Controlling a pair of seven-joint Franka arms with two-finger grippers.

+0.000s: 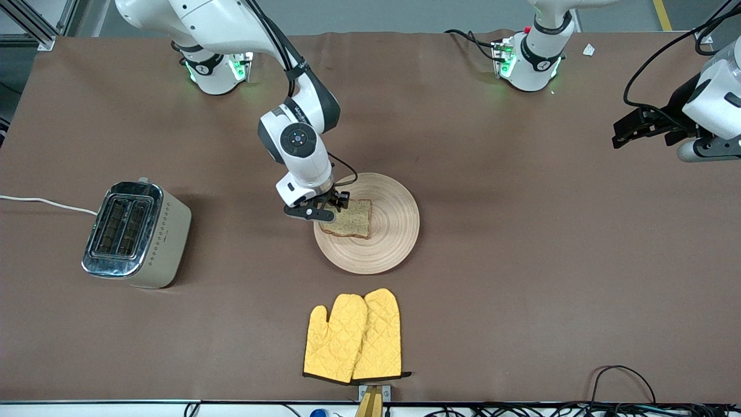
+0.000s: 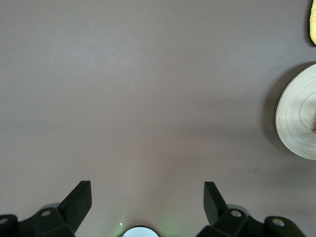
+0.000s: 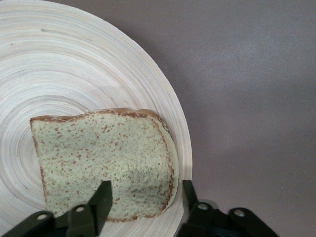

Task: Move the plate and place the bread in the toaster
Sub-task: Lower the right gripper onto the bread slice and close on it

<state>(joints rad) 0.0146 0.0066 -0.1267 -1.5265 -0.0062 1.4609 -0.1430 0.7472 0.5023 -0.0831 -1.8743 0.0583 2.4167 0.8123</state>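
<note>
**Operator:** Front view first; what is the surface like, and what is around it?

**Robot:** One brown mat covers the table [image 1: 521, 260] edge to edge; it is matte and plain. Grey floor shows above the table's top edge, with a yellow line [image 1: 660, 14] on it and a metal frame [image 1: 35, 23] at the corner by my right arm's end. Black cables [image 1: 625, 382] run along the edge nearest the front camera. My two bases [image 1: 217, 69] glow green.

**Operator:** Where are the task's things?

**Robot:** The plate [image 1: 393, 231] lies near the middle of the table; the bread [image 1: 354, 223] lies flat on it, on the part toward my right arm's end, crust close to the rim. The toaster [image 1: 136, 234] stands well apart from them, toward my right arm's end, both slots bare; its white cord [image 1: 46, 202] trails off that edge. A pair of yellow oven mitts [image 1: 353, 339] lies nearer to the front camera than the plate.

**Operator:** And your jaws?

**Robot:** My right gripper [image 1: 327, 209] is above the bread; its jaws stand apart over one corner of the slice; in the right wrist view one finger [image 3: 101, 200] crosses the crumb and the other sits just beside the crust, over the plate's rim. Whether they press on the slice I cannot tell. My left gripper [image 1: 628, 130] waits over bare mat at my left arm's end, jaws wide apart; the left wrist view shows brown mat between them, with the plate's rim [image 2: 291, 118] at the frame's edge.
</note>
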